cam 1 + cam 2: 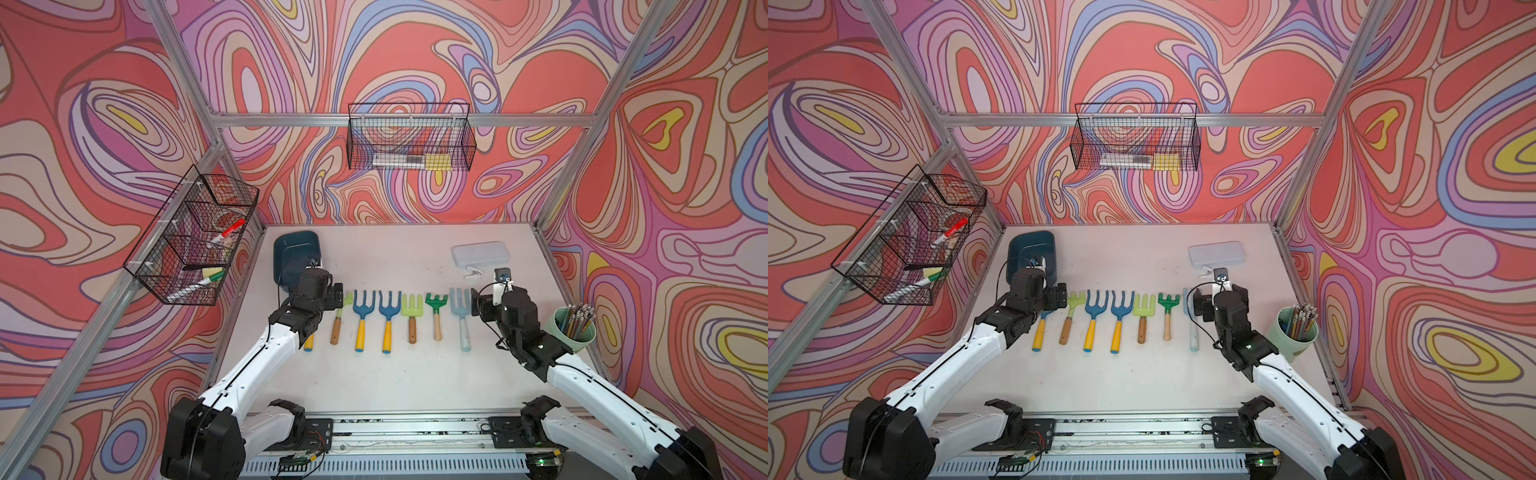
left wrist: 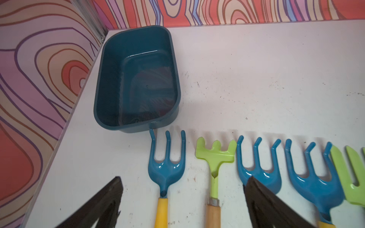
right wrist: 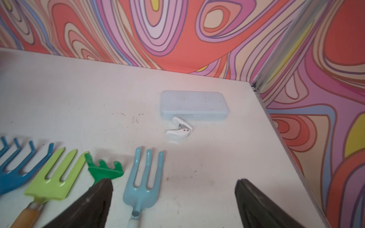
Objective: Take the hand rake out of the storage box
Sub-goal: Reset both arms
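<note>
Task looks done: the storage box (image 2: 138,79) sits empty just beyond the left gripper (image 2: 183,181), whose spread fingers flank a blue hand rake (image 2: 166,171) lying on the table (image 2: 256,79); the right gripper (image 3: 173,181) is spread too, empty.

Ahead of the left gripper (image 2: 183,177), jaws spread wide, the storage box (image 2: 110,79) stands open-topped against the side wall (image 2: 39,79). Its low near wall sits just beside the tines of a blue hand rake (image 2: 166,167) that lies between the fingers. A lime rake (image 2: 216,156) and another blue rake (image 2: 258,169) crowd the table on that gripper's inner side, heads nearly touching. The right gripper (image 3: 173,180), equally wide, straddles a pale blue rake (image 3: 143,183). Bare tabletop (image 3: 217,158) opens ahead of it as far as a white clip (image 3: 178,131) and a flat white case (image 3: 194,104). A pencil cup (image 1: 575,328) flanks its arm on the outer side.
</note>
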Controlling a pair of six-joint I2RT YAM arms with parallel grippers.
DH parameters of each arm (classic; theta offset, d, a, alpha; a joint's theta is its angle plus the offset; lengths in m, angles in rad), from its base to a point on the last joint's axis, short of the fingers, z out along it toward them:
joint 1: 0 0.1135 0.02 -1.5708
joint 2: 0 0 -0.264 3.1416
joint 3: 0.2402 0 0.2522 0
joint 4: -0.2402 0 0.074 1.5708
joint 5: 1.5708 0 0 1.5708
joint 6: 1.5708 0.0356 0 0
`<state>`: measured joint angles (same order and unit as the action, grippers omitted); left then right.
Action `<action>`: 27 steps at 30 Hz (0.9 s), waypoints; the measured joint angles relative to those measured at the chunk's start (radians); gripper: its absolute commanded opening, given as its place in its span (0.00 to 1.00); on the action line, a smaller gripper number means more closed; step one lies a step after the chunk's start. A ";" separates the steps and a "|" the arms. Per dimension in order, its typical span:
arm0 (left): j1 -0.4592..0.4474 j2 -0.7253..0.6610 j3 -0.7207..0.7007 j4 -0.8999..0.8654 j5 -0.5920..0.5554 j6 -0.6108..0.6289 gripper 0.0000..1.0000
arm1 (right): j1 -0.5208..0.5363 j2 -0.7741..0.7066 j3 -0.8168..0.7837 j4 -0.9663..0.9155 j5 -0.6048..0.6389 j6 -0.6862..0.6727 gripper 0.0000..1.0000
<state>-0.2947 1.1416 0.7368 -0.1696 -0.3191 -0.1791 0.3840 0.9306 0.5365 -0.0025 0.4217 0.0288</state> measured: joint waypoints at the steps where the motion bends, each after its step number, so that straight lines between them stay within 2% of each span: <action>1: 0.000 0.004 -0.023 0.042 -0.003 0.026 0.99 | -0.026 0.022 0.000 0.030 0.000 -0.001 0.98; 7: 0.029 0.087 -0.070 0.225 0.003 0.102 0.99 | -0.097 0.261 -0.003 0.224 -0.012 -0.021 0.98; 13: 0.182 0.136 -0.148 0.373 0.083 0.101 0.99 | -0.254 0.450 -0.054 0.496 -0.051 -0.002 0.98; 16: 0.224 0.167 -0.164 0.445 0.118 0.105 0.99 | -0.258 0.569 -0.067 0.626 -0.070 -0.015 0.98; 21: 0.224 0.251 -0.200 0.597 0.165 0.140 0.99 | -0.259 0.684 -0.081 0.809 -0.121 -0.055 0.98; 27: 0.247 0.352 -0.310 0.820 0.217 0.169 0.99 | -0.287 0.725 -0.137 1.006 -0.182 -0.059 0.98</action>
<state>-0.0475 1.4937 0.4267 0.6502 -0.1024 -0.0097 0.0967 1.6554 0.3992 1.0031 0.2401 -0.0299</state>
